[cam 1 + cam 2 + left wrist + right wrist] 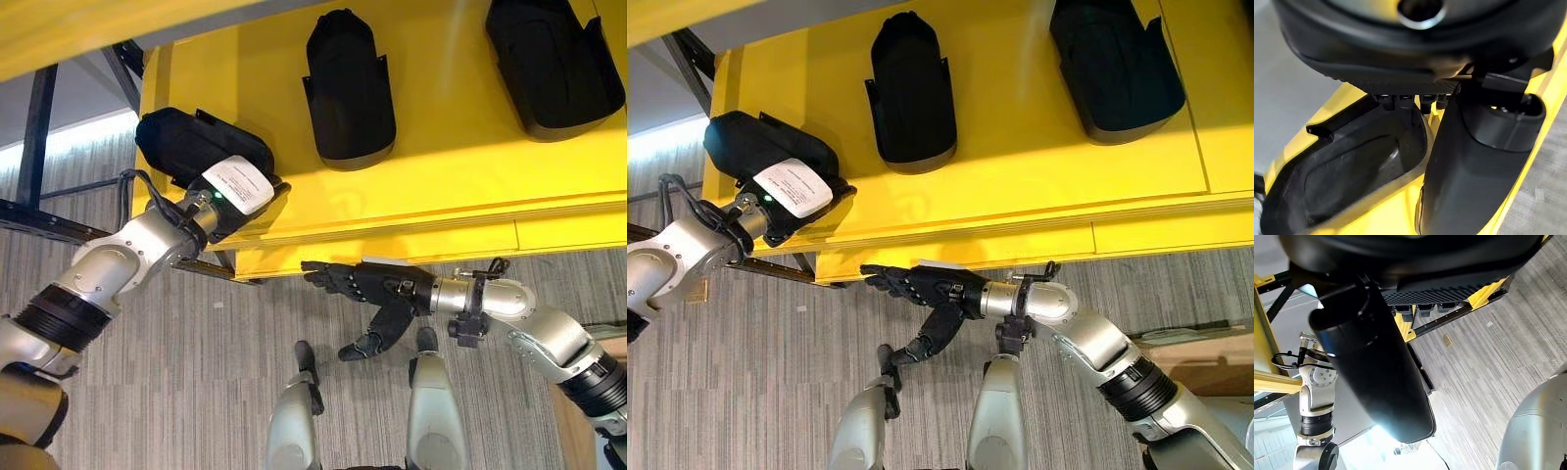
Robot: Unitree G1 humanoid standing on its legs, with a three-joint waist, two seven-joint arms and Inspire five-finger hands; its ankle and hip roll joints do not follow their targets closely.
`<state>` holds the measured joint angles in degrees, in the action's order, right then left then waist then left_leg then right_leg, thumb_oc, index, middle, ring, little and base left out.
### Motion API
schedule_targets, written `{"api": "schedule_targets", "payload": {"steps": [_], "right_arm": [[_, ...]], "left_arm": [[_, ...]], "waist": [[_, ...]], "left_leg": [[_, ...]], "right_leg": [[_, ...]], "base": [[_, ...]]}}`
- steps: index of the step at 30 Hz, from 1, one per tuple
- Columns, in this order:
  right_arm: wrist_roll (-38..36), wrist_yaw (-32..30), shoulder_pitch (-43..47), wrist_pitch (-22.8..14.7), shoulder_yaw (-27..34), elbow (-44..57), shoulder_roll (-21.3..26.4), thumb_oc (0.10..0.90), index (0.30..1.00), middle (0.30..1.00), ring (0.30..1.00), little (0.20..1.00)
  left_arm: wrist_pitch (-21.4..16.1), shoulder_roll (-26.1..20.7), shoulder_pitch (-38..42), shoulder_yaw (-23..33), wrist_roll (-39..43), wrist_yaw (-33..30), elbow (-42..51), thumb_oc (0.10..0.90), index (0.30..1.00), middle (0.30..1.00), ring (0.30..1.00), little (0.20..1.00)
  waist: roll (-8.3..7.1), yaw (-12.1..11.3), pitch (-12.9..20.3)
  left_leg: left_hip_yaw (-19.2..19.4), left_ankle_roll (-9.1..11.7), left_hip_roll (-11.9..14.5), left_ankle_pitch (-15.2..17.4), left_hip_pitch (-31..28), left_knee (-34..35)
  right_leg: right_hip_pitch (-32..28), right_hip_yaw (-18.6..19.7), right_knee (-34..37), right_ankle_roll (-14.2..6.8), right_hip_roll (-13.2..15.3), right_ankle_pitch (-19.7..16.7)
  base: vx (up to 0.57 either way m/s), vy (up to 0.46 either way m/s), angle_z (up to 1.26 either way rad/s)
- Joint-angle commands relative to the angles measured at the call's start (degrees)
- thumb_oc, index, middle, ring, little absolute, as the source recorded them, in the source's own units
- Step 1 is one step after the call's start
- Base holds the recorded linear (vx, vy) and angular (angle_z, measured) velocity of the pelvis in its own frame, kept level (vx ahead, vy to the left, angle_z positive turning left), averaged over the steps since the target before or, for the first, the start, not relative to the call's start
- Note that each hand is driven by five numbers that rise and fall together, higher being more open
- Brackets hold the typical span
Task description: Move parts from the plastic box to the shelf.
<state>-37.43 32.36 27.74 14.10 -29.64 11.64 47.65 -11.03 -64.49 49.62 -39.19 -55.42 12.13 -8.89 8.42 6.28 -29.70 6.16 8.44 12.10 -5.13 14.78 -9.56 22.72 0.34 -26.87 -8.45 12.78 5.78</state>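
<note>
A yellow shelf (441, 196) carries three black hollow moulded parts. The leftmost part (186, 142) sits at the shelf's left end. My left hand (230, 201) is against that part's near end. In the left wrist view its fingers (1410, 100) reach over the hollow part (1352, 181) while its thumb (1474, 161) lies outside the rim, not yet pinching the wall. My right hand (367, 284) hangs below the shelf's front edge, fingers straight, thumb (1376, 377) hanging down, holding nothing.
Two more black parts (348, 88) (554, 64) lie further right on the shelf, with bare yellow surface between and in front of them. A dark metal frame (39, 127) stands left of the shelf. Grey carpet lies below. A brown box corner (1205, 357) shows at the right.
</note>
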Motion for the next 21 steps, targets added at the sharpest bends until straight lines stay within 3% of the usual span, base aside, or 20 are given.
{"api": "schedule_targets", "payload": {"steps": [1,7,8,21], "right_arm": [[-6.4,0.3,2.9,-5.2,0.0,7.1,-4.2,0.9,1.0,1.0,1.0,1.0],[-7.7,0.0,3.5,-5.1,-0.7,7.2,-3.4,0.9,1.0,1.0,1.0,1.0],[-8.3,-0.3,4.4,-5.1,-1.3,6.9,-3.2,0.9,1.0,1.0,1.0,1.0],[-10.2,-3.0,7.5,-4.8,-3.9,6.6,-4.1,0.9,1.0,1.0,1.0,1.0]], "left_arm": [[-3.0,-6.3,0.1,-2.1,-3.6,-0.8,-1.2,0.9,1.0,1.0,1.0,1.0],[-7.3,-7.4,3.0,-5.3,-6.8,-1.2,0.3,0.9,1.0,1.0,1.0,1.0],[-10.1,-8.2,5.7,-7.3,-8.8,-2.1,0.3,0.9,1.0,1.0,1.0,1.0],[-18.9,-7.9,16.1,-15.3,-15.6,-8.7,-1.1,0.9,1.0,1.0,1.0,1.0]], "waist": [[-1.51,0.3,5.2],[-1.16,0.6,5.4],[-0.96,0.7,5.3],[-0.41,1.4,5.3]], "left_leg": [[1.4,-2.3,-0.3,4.0,-0.7,-2.6],[1.7,-2.3,-0.4,4.4,-1.1,-3.3],[1.7,-2.3,-0.4,4.5,-1.1,-3.4],[2.4,-2.5,-0.6,4.9,-1.2,-3.6]], "right_leg": [[-4.7,-5.2,2.8,2.2,0.7,2.1],[-5.2,-5.3,2.9,2.1,1.0,2.1],[-5.3,-5.3,2.8,2.0,1.1,2.2],[-5.1,-4.9,2.8,1.5,1.3,2.1]], "base": [[0.0,0.0,0.0],[0.0,0.0,0.0],[0.0,0.0,0.0],[0.0,0.0,0.0]]}}
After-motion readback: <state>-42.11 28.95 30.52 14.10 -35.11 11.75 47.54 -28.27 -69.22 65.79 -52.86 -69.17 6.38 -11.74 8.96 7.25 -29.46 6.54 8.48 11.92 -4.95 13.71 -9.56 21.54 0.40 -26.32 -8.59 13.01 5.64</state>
